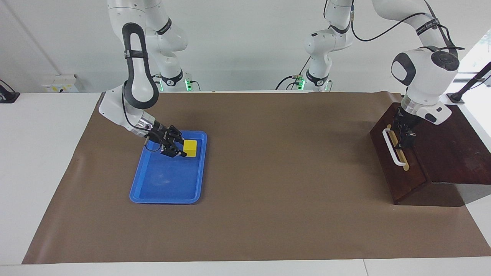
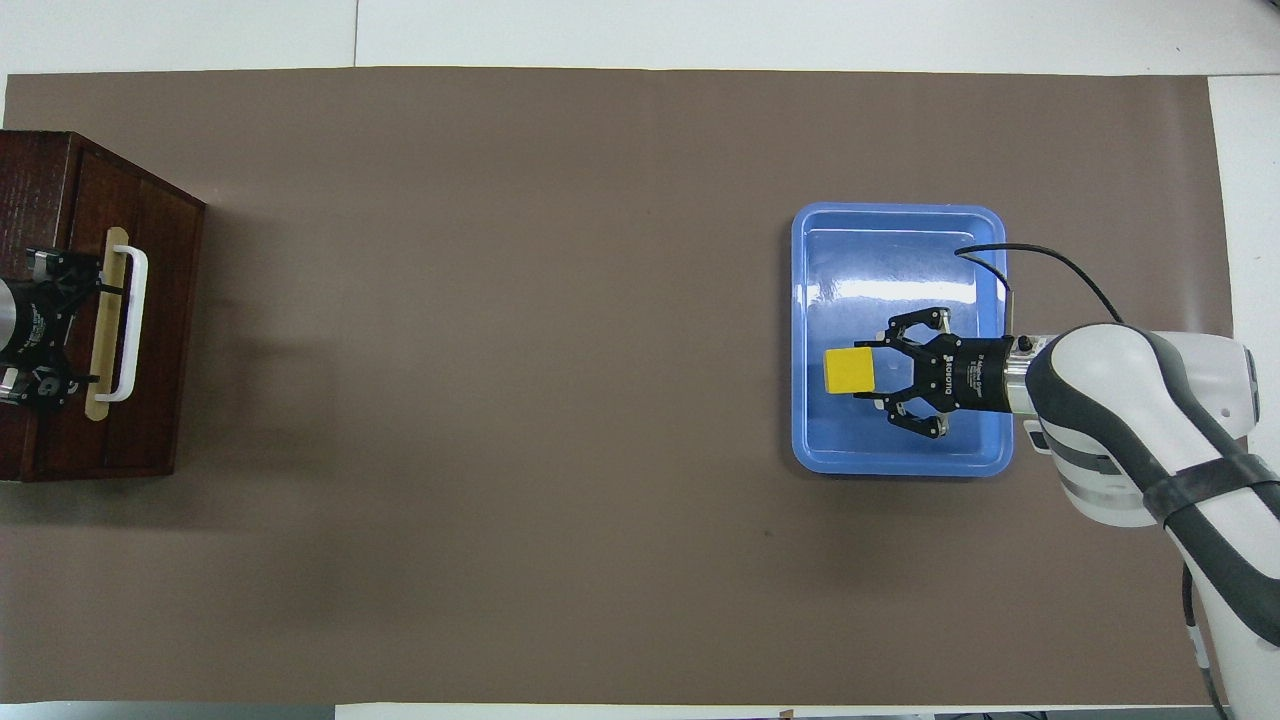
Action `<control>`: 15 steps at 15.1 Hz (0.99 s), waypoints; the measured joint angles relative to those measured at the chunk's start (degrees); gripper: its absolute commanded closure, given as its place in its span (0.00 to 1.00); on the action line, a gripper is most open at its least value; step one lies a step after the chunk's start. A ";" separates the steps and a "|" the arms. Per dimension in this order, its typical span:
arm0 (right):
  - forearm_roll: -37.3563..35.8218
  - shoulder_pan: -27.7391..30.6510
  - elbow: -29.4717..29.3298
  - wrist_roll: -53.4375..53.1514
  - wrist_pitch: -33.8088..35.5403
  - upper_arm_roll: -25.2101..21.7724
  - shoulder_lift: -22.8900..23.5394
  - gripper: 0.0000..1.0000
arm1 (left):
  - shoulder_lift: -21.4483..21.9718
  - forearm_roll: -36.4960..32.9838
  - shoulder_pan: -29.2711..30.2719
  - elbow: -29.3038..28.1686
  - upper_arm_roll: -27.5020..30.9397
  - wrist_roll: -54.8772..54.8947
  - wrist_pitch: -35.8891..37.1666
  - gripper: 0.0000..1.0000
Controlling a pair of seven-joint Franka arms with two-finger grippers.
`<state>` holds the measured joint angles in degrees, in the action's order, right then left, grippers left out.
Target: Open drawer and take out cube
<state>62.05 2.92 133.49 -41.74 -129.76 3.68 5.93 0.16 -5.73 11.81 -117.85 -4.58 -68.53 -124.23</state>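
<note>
the drawer (image 1: 399,153) sits flush in its dark wooden box (image 1: 452,153), so its inside cannot be seen in either view. in the overhead view the box is cut off by the picture's edge at the left arm's end, and the left gripper (image 2: 40,328), over the box just beside the drawer's white handle (image 2: 128,322), shows only in part there. the side of the cube (image 2: 849,370) toward the right gripper (image 2: 872,372) is covered by the fingers, so how much of it lies between them cannot be told.
</note>
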 measured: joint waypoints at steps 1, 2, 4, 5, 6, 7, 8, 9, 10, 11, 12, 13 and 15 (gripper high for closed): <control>0.92 0.10 0.53 1.22 -0.01 -0.07 0.00 1.00 | 0.01 -0.05 -0.01 0.35 -0.05 0.12 0.16 0.00; 1.95 0.24 1.09 2.33 -0.04 -0.09 0.00 1.00 | 0.03 -0.10 -0.04 0.97 -0.15 0.39 0.63 0.00; 3.38 0.46 2.14 4.11 -0.14 -0.14 0.00 1.00 | 0.29 -0.13 -0.30 3.05 -0.61 1.47 3.51 0.00; 4.08 0.51 2.62 5.02 -0.23 -0.21 0.00 1.00 | 0.68 -0.12 -0.80 4.26 -0.89 1.97 5.64 0.00; 4.59 0.52 3.07 5.84 -0.29 -0.28 0.00 1.00 | 1.22 -0.12 -1.64 5.39 -1.15 2.26 7.81 0.00; 5.31 0.53 3.46 6.57 -0.36 -0.32 0.00 1.00 | 1.88 -0.12 -2.76 6.45 -1.35 2.73 10.18 0.00; 6.01 0.54 3.80 7.23 -0.46 -0.36 0.00 1.00 | 2.57 -0.09 -4.08 7.43 -1.48 3.64 12.70 0.00; 6.49 0.54 4.13 7.67 -0.55 -0.38 0.00 1.00 | 3.21 0.19 -5.44 8.47 -1.59 5.27 15.33 0.00; 6.52 0.56 4.43 7.80 -0.59 -0.40 0.00 1.00 | 3.78 0.94 -6.46 9.45 -1.70 7.52 17.44 0.00; 6.52 0.57 4.67 7.82 -0.60 -0.42 0.02 1.00 | 4.25 1.83 -7.06 10.37 -1.71 10.06 19.11 0.00; 6.52 0.57 4.83 7.83 -0.61 -0.42 0.06 1.00 | 4.61 2.53 -7.19 11.29 -1.76 13.01 20.54 0.00; 6.52 0.57 4.97 7.93 -0.61 -0.42 0.14 1.00 | 4.85 2.81 -7.18 12.21 -1.69 16.50 21.77 0.00; 6.52 0.57 5.19 8.81 -0.61 -0.42 0.50 1.00 | 5.04 2.99 -7.03 13.93 -1.37 24.70 23.28 0.00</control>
<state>68.57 3.49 138.68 -32.93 -130.37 3.26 6.43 5.20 -2.74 4.78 -103.93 -5.95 -43.83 -100.94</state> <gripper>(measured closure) 0.436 0.000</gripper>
